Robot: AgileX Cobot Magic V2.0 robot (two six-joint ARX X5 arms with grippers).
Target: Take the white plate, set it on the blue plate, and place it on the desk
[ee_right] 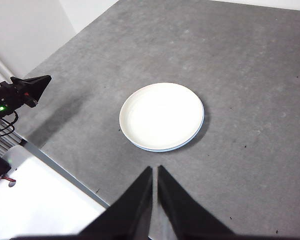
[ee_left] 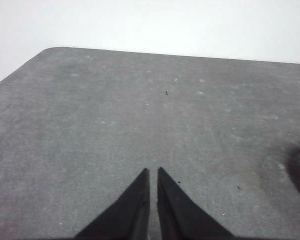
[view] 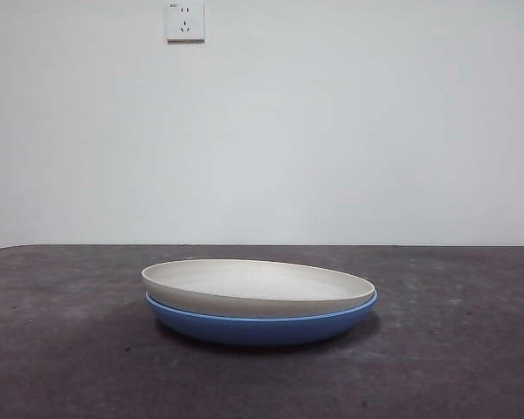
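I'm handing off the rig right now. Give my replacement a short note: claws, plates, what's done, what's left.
Left claw: shut, holding nothing, above bare desk, the plates off to one side.
Right claw: shut, holding nothing, raised above the desk with the stack ahead of it.
White plate sits nested in the blue plate, near the middle of the desk.
Done: white plate is on the blue one, both claws clear.
Left: nothing evident; confirm the stack is settled.

White plate (view: 260, 285) atop blue plate (view: 260, 328), mid-desk (view: 454, 367)
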